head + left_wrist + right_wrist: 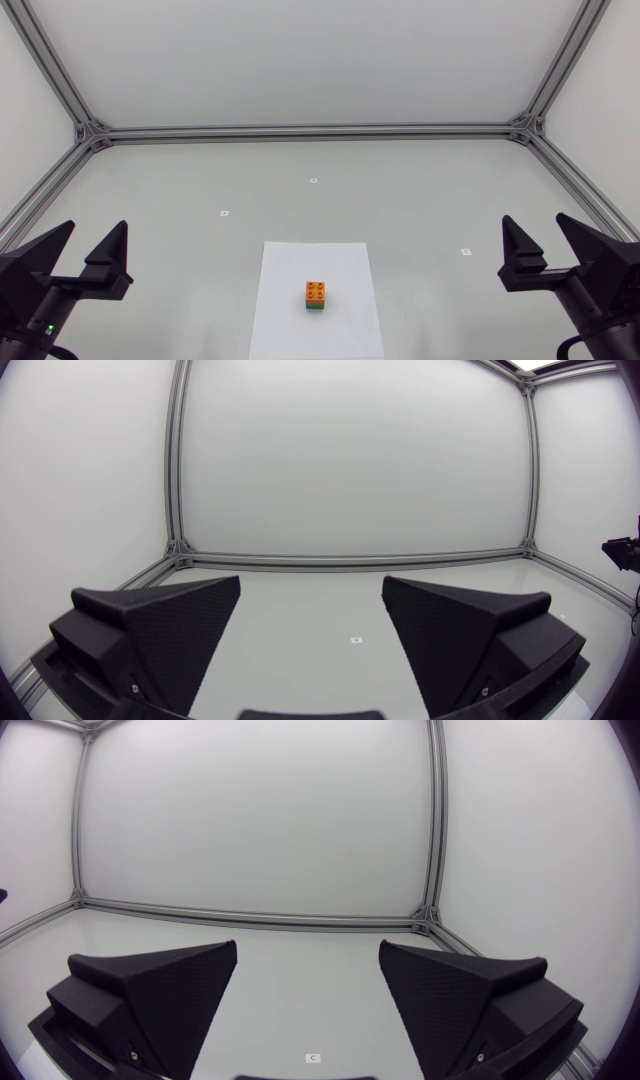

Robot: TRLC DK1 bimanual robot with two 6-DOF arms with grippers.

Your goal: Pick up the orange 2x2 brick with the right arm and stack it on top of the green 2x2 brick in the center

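A small orange 2x2 plastic brick is sitting on top of a green 2x2 plastic brick, and only a thin band of the green one is showing beneath it. The two-brick stack is standing upright near the middle of a white rectangular paper sheet, which is lying on the pale grey table between the two arms. The orange brick's studs are facing up. Its footprint is square, so no side is reading as longer, and its edges are running roughly parallel to the sheet's edges.

The matte black left gripper is hanging at the left side of the table, well apart from the stack, with its two wedge fingers spread and nothing between them. The matte black right gripper is mirroring it at the right side, fingers likewise parted and holding nothing.

Three tiny white square tags are lying scattered on the table; any print on them is too small to read in the head view.

Only the head view is showing the bricks. The left wrist view is showing the left gripper with one tag on bare table ahead of its fingers. The right wrist view is showing the right gripper with a tag between its fingers, its mark reading C.
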